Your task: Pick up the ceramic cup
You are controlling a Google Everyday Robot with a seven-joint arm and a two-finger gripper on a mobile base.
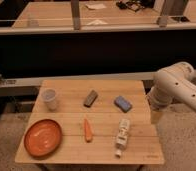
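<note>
The ceramic cup [50,98] is small, pale whitish-grey and handleless. It stands upright near the back left corner of the wooden table [106,117]. My white arm [177,86] comes in from the right. My gripper [155,116] hangs at its lower end by the table's right edge, far to the right of the cup, with nothing seen in it.
An orange plate [42,137] lies front left, just in front of the cup. A carrot [87,129] and a lying white bottle [122,135] are at the front. A dark grey block [90,98] and a blue sponge [123,103] sit mid-table. A dark counter wall [91,52] runs behind the table.
</note>
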